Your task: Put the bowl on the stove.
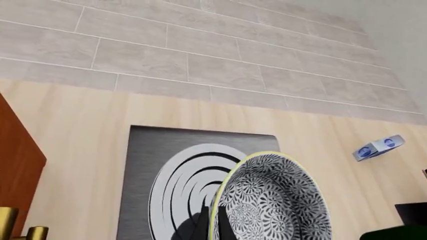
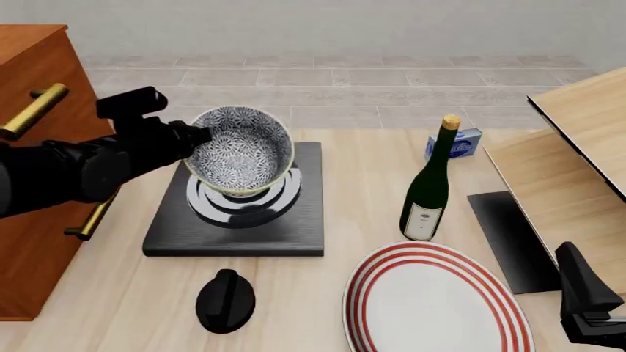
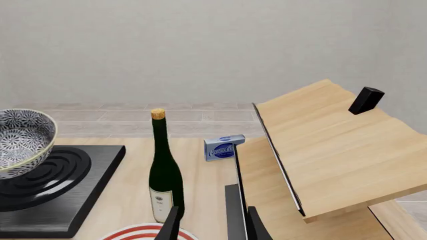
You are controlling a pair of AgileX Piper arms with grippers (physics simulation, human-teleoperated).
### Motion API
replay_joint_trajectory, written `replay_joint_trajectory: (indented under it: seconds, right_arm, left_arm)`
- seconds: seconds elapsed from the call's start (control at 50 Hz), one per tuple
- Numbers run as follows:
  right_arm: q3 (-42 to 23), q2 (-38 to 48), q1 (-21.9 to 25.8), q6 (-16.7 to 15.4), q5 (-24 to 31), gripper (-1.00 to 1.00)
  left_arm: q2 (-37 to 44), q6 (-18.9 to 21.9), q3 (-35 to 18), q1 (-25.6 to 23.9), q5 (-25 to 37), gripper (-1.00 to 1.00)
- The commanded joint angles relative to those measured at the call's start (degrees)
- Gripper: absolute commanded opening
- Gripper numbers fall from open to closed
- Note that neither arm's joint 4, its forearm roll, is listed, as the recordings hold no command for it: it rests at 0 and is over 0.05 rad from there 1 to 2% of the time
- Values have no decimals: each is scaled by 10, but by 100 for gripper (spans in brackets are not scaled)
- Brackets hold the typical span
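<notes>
Bowl (image 2: 240, 150), blue-and-white floral, hangs tilted above the stove (image 2: 237, 207) and its burner rings, my left gripper (image 2: 202, 135) pinching its rim. Red-ringed plate (image 2: 435, 301) lies near me, wine bottle (image 2: 429, 181) upright beside the stove. My right gripper (image 3: 211, 223) hovers parted, holding nothing

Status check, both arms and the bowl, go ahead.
Left pincer shut on the rim of the deep blue-and-white floral bowl, tilted above the flat black stove slab. Right pincer open, idle. Nothing on the burner rings.
</notes>
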Motion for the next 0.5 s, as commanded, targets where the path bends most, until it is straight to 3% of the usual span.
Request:
replay_joint_trajectory:
  seconds: [0.02, 0.5]
  right_arm:
    - [0, 0, 0, 0, 0, 100]
    - [0, 0, 0, 0, 0, 100]
  left_arm:
    - [15, 8, -6, 5, -15, -100]
    - [26, 19, 5, -4, -36, -100]
